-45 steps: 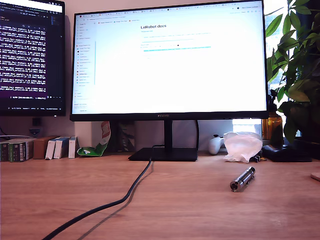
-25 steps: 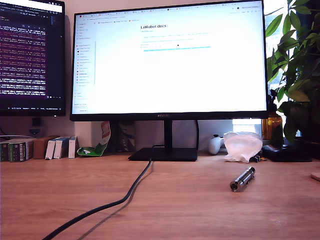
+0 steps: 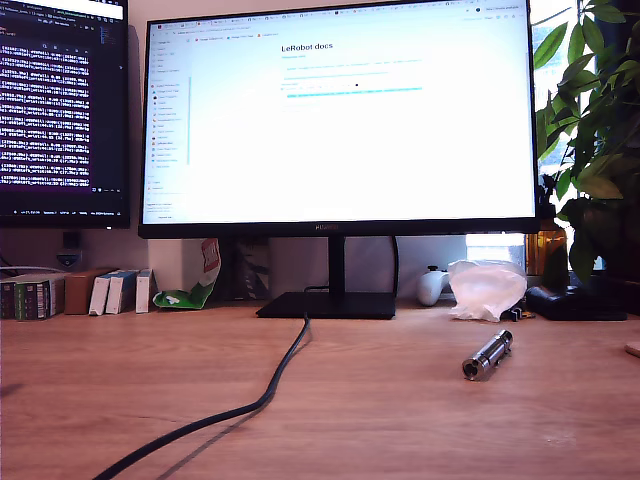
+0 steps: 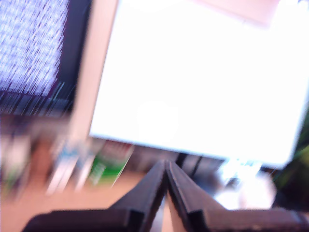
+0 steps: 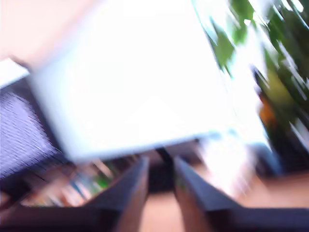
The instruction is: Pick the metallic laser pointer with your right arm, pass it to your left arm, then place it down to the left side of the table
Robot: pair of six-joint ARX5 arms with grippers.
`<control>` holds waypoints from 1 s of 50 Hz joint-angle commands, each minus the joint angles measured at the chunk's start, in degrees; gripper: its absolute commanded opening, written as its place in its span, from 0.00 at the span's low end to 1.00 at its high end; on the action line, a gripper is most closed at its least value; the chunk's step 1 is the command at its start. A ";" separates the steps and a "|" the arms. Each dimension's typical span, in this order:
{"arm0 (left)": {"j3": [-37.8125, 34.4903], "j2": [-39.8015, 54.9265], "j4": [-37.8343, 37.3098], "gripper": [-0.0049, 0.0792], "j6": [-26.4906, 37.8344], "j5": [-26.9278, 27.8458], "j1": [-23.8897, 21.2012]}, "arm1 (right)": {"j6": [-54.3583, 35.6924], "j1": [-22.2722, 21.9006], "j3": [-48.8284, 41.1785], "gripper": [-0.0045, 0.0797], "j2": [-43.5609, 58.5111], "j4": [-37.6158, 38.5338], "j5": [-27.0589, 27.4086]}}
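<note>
An office or home-office desk is serving as my workspace. A large monitor (image 3: 338, 115) is displaying a documentation page, and a second screen (image 3: 62, 110) at the exterior view's left is showing terminal text. A black cable (image 3: 250, 405) is trailing across the wood-grain table (image 3: 380, 420); small boxes (image 3: 110, 292) and a leafy houseplant (image 3: 590, 130) are standing along the back.

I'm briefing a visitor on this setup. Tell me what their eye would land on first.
The big bright monitor fills the middle of the exterior view, behind the table. A black cable snakes from its stand toward the camera. The small silver laser pointer lies alone on the wood toward the exterior view's right.
</note>
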 commanded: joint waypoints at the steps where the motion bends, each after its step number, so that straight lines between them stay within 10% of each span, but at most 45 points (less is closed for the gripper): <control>1: 3.08 1.92 -0.63 0.04 -0.22 1.81 0.07 | 0.07 0.26 3.17 0.31 1.55 0.72 -1.62; 41: 28.70 41.57 -23.67 0.13 31.43 8.31 0.07 | -34.10 2.54 42.82 0.31 54.69 -30.82 -13.84; 50: 29.86 44.30 -24.06 0.13 31.39 8.28 0.07 | -26.84 4.70 49.64 0.31 63.12 -32.79 -10.84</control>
